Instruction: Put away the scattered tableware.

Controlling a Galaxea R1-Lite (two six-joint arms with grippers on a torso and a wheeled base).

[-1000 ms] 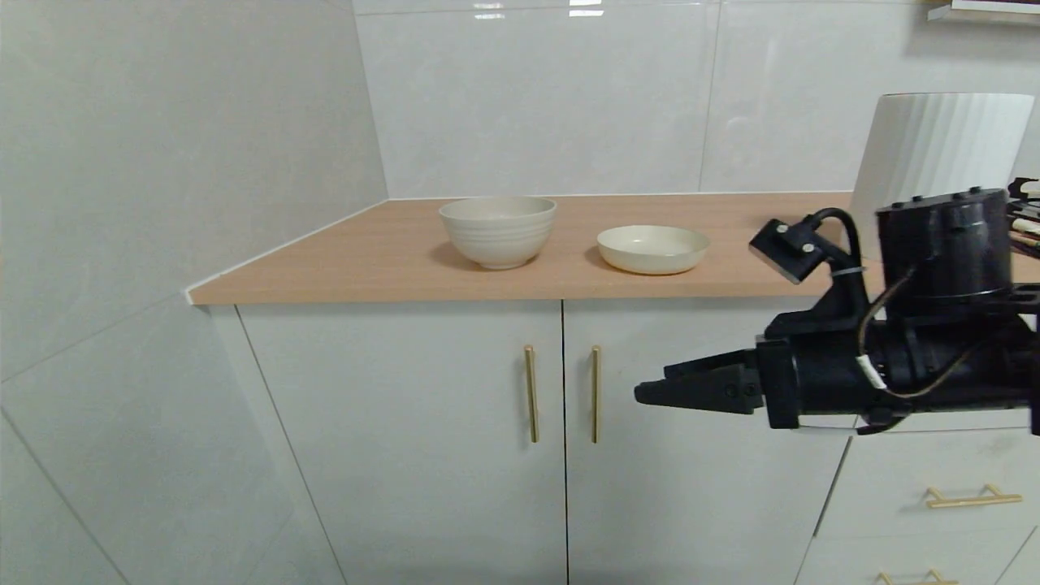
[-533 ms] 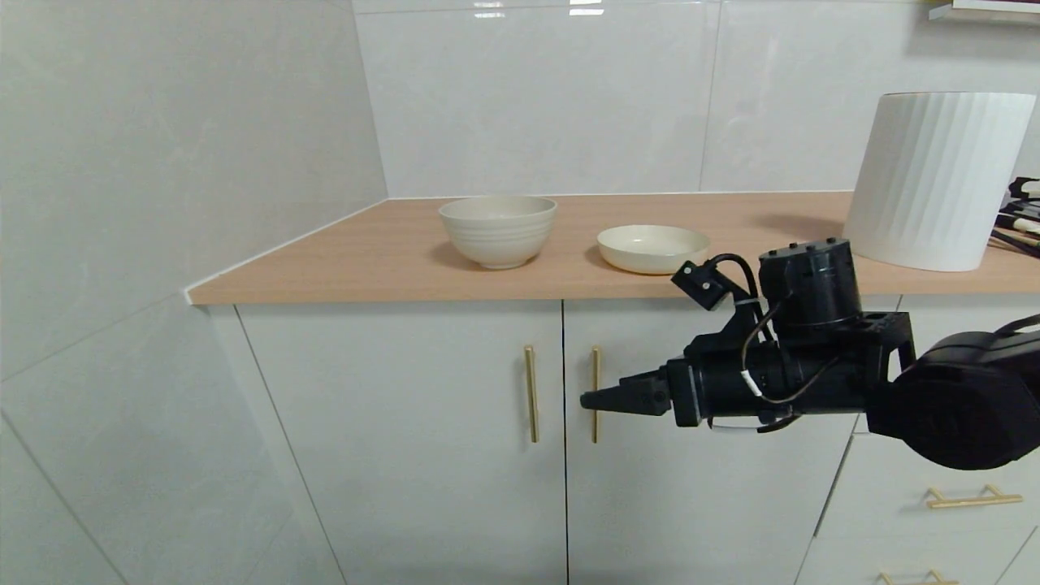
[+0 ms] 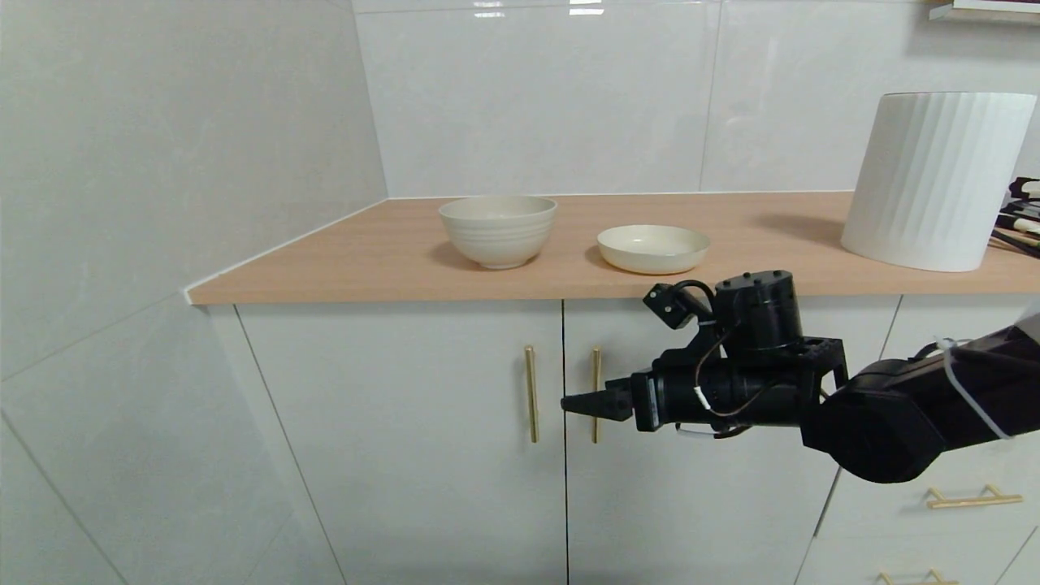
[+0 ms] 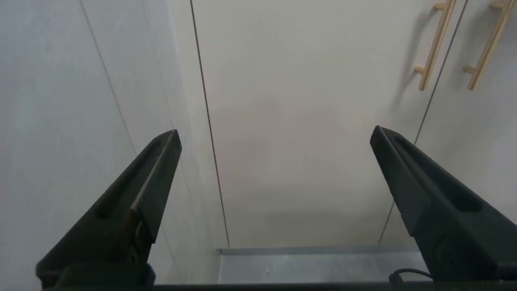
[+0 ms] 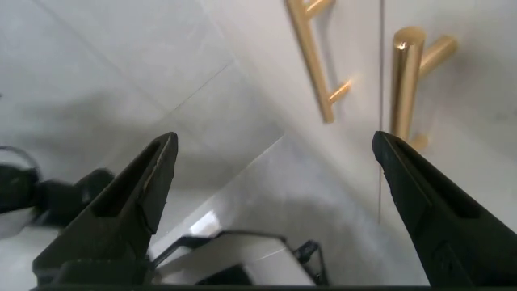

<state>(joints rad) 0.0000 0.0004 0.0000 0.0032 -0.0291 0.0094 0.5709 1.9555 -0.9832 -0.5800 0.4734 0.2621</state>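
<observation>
While your right gripper (image 3: 570,403), jaws spread wide, sits at the right door's gold handle (image 3: 595,366) and the bowl (image 3: 497,231) and shallow dish (image 3: 652,248) stand on the counter (image 3: 366,264) above, a close off the bar's line could slip or snag the neighbouring handle (image 3: 530,394).

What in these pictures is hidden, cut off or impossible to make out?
Head view: the inside of the cabinet, behind its shut doors.
Head view: the dark utensils beside the white container, cut off by the picture's edge.
Head view: whether the right gripper touches the gold handle; it passes in front of it.
</observation>
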